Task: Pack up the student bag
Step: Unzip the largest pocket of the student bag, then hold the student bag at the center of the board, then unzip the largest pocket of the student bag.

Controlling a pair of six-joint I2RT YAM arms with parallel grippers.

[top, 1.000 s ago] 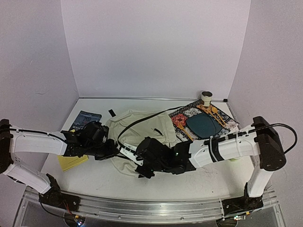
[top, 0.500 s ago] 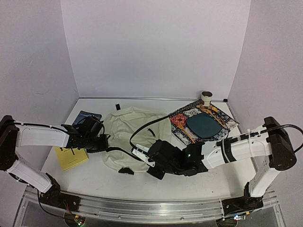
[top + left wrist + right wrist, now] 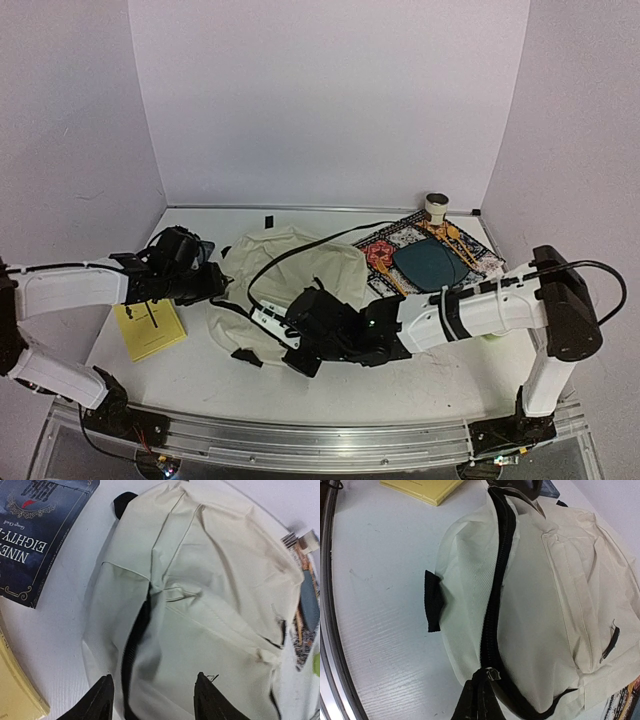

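Student bag (image 3: pixel 320 275) lies mid-table (image 3: pixel 200 370), beside patterned mat (image 3: pixel 385 255). Right fingers (image 3: pixel 475 700) clenched on zipper pull (image 3: pixel 492 674); left fingers (image 3: pixel 102 702) released above the fabric. Step judged: unzipping. Next: left pins fabric, right draws along the zipper.

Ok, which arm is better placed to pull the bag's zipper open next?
Right, probably. The right tool is shut on the zipper at the near end of the bag. The left tool hangs open over the bag, holding nothing.
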